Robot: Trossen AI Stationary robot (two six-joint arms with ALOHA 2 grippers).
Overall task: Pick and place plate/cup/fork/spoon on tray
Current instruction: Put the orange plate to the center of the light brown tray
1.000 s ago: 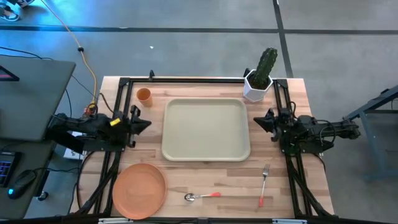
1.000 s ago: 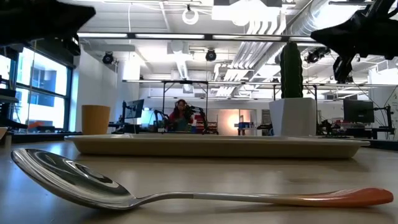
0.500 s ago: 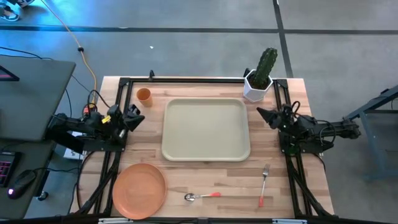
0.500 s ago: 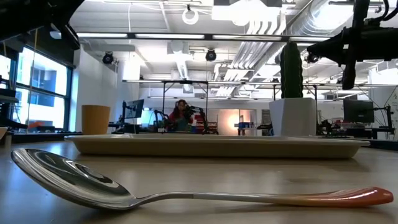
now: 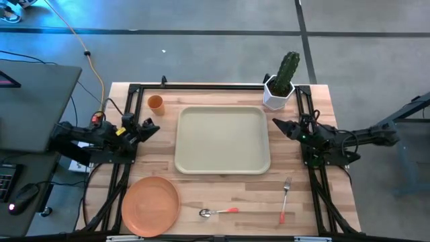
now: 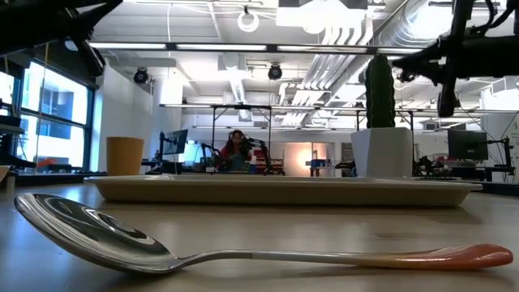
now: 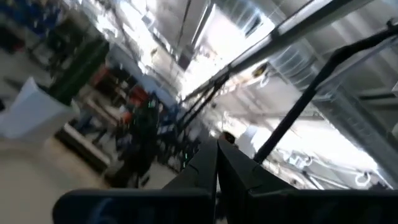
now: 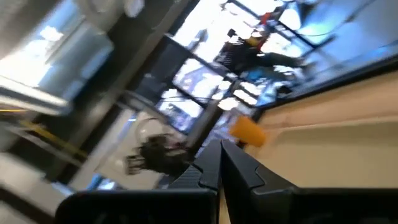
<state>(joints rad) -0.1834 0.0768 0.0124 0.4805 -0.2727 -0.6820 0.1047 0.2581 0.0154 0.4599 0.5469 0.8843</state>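
Observation:
The beige tray (image 5: pixel 222 140) lies at the table's middle. The orange cup (image 5: pixel 155 102) stands upright off its far left corner. The orange plate (image 5: pixel 150 205) lies flat at the near left. The spoon (image 5: pixel 218 212) lies near the front edge with its bowl to the left, and it fills the low view (image 6: pixel 97 235). The fork (image 5: pixel 285 198) lies at the near right, tines toward the far edge. My left gripper (image 5: pixel 153 126) hovers left of the tray, shut and empty. My right gripper (image 5: pixel 275 124) hovers right of the tray, shut and empty. Their fingertips meet in the wrist views (image 7: pixel 217 149) (image 8: pixel 219 149).
A white pot with a green cactus (image 5: pixel 281 84) stands at the far right corner, just beyond my right gripper. Black frame rails (image 5: pixel 201 86) run along the table's far, left and right edges. People sit in the room behind the table (image 6: pixel 235 150).
Both grippers have tipped their fingers upward. The left one has otherwise stayed about where it was. The right one has shifted slightly toward the far edge. Nothing on the table has moved.

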